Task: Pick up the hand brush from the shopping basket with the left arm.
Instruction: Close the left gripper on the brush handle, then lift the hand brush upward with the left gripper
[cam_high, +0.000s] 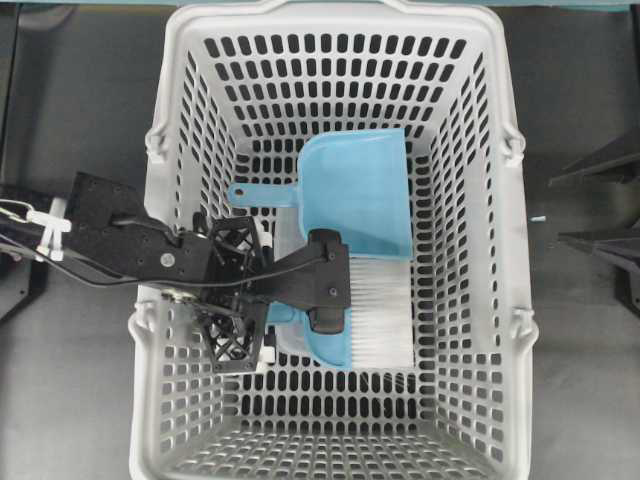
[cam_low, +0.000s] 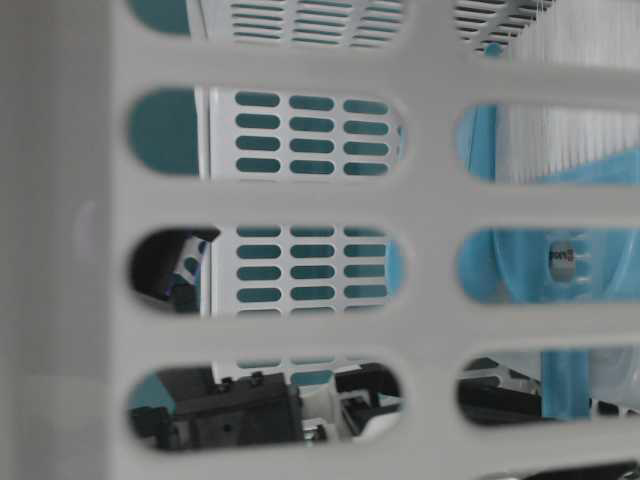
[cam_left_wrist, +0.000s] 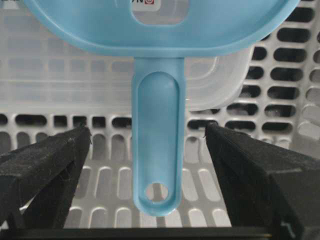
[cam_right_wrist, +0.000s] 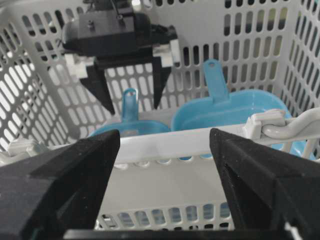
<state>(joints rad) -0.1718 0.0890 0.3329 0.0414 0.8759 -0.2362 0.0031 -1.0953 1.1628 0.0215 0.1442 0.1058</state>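
Hand brush (cam_high: 375, 315) and dustpan (cam_high: 355, 190) inside shopping basket (cam_high: 505, 300).

Overhead looks straight down; both wrist views share the shopping basket (cam_high: 500, 250).

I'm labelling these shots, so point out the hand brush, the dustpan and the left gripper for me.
hand brush (cam_left_wrist: 158, 165), left wrist view, on its thin handle.
dustpan (cam_high: 360, 190), overhead view, on its flat blue pan.
left gripper (cam_right_wrist: 131, 90), right wrist view, midway between its open fingertips.
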